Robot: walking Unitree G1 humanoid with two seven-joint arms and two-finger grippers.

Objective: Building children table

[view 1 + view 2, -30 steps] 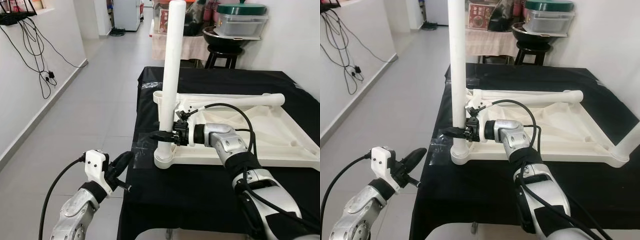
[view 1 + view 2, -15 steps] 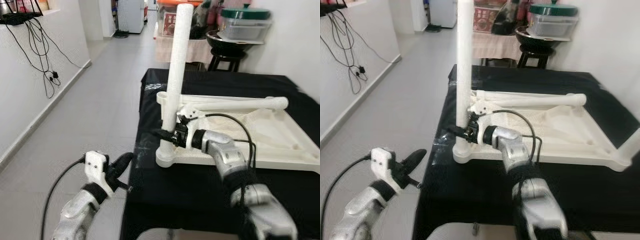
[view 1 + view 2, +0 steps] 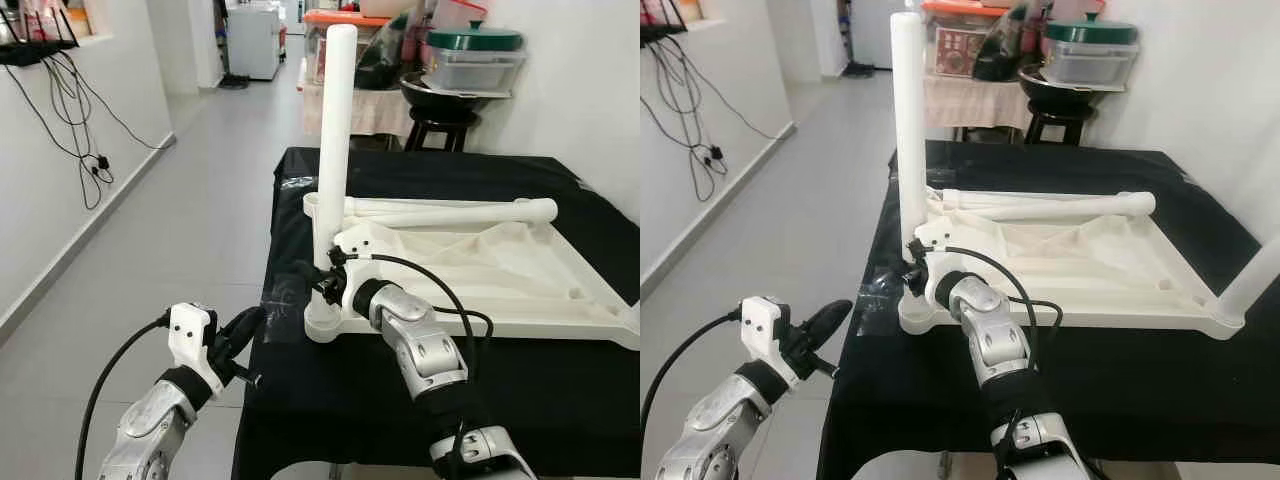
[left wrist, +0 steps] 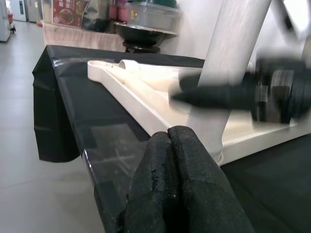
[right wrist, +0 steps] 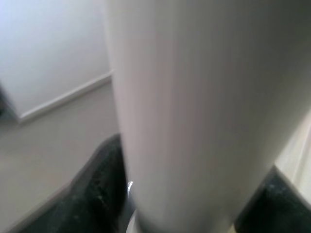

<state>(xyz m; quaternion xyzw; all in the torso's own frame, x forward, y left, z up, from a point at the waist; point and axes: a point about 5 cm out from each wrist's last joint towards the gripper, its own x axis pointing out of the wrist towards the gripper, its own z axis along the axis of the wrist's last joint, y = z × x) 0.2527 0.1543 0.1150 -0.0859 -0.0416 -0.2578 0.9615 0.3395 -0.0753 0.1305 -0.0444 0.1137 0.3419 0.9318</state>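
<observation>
The right gripper [image 3: 318, 283] is gripping the white leg [image 3: 334, 140] low down, one black finger on each side of the tube just above its socket, as the right wrist view is showing with the pale tube [image 5: 194, 116] between two dark fingers [image 5: 99, 189]. Compared with a second ago, the right arm is reaching in from a nearer, steeper angle, its forearm now running up from below instead of across from the right, and the fingers are sitting a little lower and closer to the leg's base; the camera has also shifted, so the whole scene is sitting differently in view. The left gripper [image 3: 243, 330] is hanging beside the near corner of the table as before, its two fingers [image 4: 180, 184] pressed together on nothing. The leg is standing upright in the near-left corner socket of the white tabletop [image 3: 480, 270], which is lying upside down on a black cloth [image 3: 420, 380] covering a bigger table. A second white leg [image 3: 450, 211] is lying flat across the far side of the upturned tabletop, and part of another leg [image 3: 1250, 280] is sticking up at the right corner. Behind, a stool [image 3: 440, 130] is carrying a dark bowl and lidded containers.
</observation>
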